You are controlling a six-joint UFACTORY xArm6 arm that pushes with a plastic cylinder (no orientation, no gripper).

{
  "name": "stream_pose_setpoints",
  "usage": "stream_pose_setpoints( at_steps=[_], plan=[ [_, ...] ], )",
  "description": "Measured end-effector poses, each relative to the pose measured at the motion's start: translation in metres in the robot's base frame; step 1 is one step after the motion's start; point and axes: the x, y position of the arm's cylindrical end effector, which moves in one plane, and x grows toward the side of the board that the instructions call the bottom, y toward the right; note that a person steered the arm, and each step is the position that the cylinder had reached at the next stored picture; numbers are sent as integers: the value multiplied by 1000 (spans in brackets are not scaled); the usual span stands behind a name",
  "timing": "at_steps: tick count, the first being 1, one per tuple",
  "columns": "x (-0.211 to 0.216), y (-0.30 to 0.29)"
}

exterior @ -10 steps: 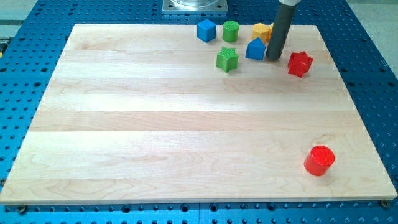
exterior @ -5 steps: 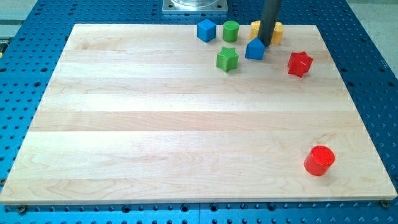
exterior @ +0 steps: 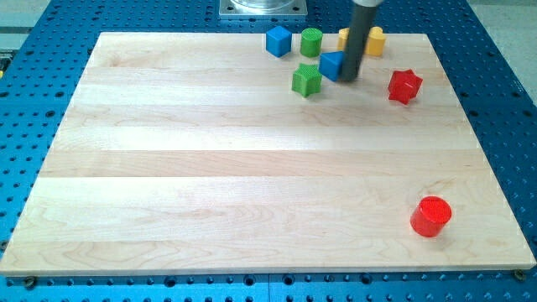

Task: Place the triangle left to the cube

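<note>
The blue triangle block [exterior: 331, 65] lies near the view's top, right of the green star [exterior: 307, 80] and almost touching it. The blue cube [exterior: 278, 41] sits up and to the left of it, beside the green cylinder [exterior: 311, 41]. My tip [exterior: 349, 79] is pressed against the triangle's right side, and the rod hides that edge of the block. The triangle is to the right of the cube and lower in the view.
A yellow block [exterior: 374, 40] sits behind the rod at the view's top, partly hidden. A red star [exterior: 404, 85] lies right of my tip. A red cylinder [exterior: 431, 216] stands at the view's lower right. The wooden board [exterior: 252, 168] rests on a blue perforated table.
My tip went from the triangle's right up behind it, then came down on its right side. The blue triangle has slid a little left, toward the green star.
</note>
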Motion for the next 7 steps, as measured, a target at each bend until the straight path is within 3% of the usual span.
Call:
stream_pose_setpoints(
  at_steps=[1, 2, 3, 4, 5, 7],
  plan=[
    [-2, 10],
    [-26, -34],
    [-26, -95],
    [0, -107],
    [-7, -161],
    [-22, -160]
  ],
)
